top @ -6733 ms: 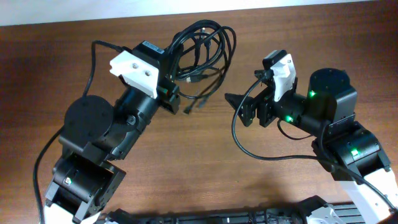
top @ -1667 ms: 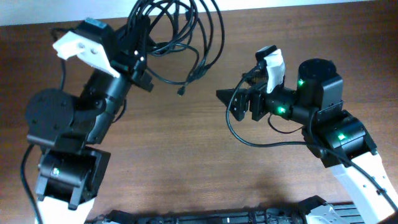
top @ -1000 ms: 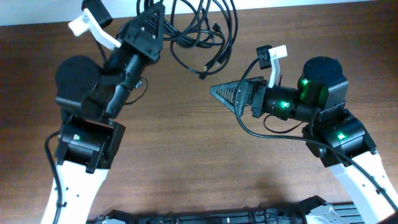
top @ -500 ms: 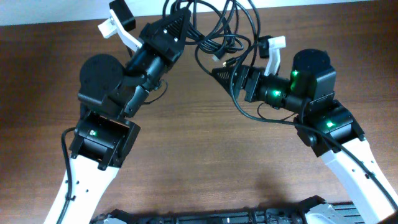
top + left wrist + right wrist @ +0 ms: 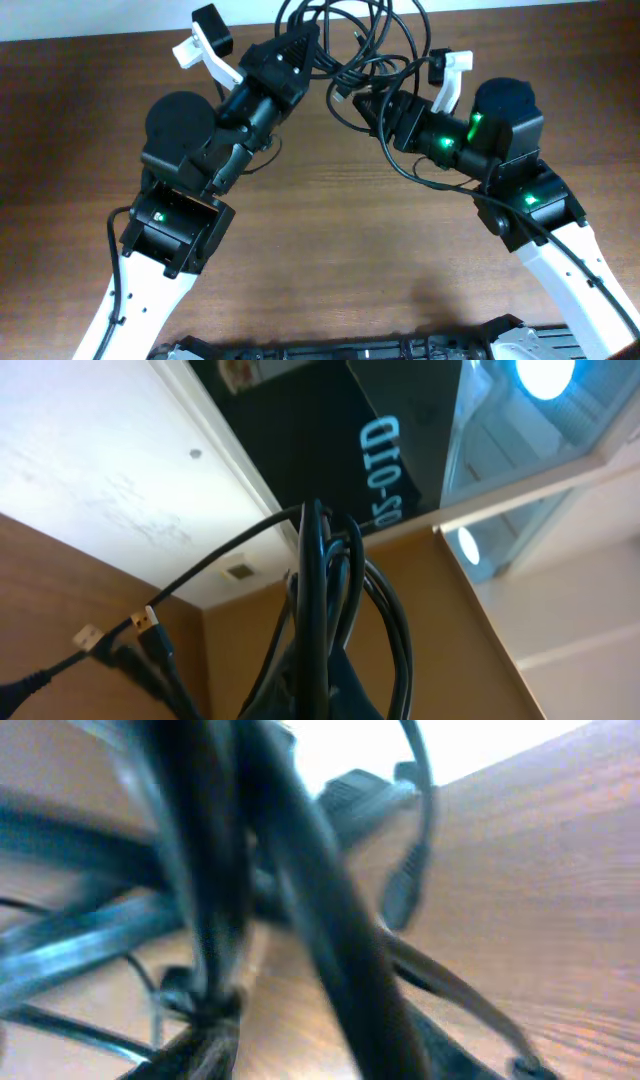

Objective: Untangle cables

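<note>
The cables (image 5: 360, 68) are black throughout, and one plug (image 5: 147, 622) has a gold-toned metal tip. The bench (image 5: 330, 250) is reddish-brown wood with faint darker streaks of grain. The left arm (image 5: 185, 140) is black with white shells. The right arm (image 5: 500, 130) is the same, dotted with green lights.

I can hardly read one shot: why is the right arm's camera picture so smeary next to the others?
Right wrist view: the cables hang very close to the lens and blur, with white glare up top. Left wrist view: fairly sharp, ceiling lamps flare. Overhead view: crisp, evenly lit.
</note>
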You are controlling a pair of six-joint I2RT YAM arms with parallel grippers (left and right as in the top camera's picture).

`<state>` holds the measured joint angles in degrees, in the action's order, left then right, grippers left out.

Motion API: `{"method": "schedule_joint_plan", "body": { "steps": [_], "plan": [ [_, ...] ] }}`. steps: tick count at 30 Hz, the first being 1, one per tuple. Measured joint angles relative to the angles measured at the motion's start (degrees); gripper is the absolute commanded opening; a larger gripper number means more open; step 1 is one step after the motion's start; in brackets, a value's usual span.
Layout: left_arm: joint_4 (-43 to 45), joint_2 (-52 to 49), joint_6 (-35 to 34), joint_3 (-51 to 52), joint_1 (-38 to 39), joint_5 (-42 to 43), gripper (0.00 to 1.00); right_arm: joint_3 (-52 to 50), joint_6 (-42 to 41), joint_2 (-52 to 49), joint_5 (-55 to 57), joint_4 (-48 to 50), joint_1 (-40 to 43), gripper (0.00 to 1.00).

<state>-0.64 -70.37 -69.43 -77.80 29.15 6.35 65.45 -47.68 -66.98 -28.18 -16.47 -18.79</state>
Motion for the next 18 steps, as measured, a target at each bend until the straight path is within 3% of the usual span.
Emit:
{"method": "schedule_joint_plan", "body": {
  "steps": [2,3,13,18],
  "plan": [
    [0.0,0.0,0.5,0.0,0.0,-1.9,0.0,0.0,0.3,0.0,0.5,-2.6,0.0,0.11],
    [0.0,0.0,0.9,0.0,0.0,-3.2,0.0,0.0,0.9,0.0,0.9,-3.8,0.0,0.09],
    [-0.4,0.0,1.5,0.0,0.2,-8.3,0.0,0.0,3.0,0.0,8.2,-12.7,0.1,0.06],
    [-0.8,0.3,5.1,0.0,0.7,-9.9,0.0,0.0,3.4,0.0,11.3,-16.8,2.2,0.06]
  ]
}}
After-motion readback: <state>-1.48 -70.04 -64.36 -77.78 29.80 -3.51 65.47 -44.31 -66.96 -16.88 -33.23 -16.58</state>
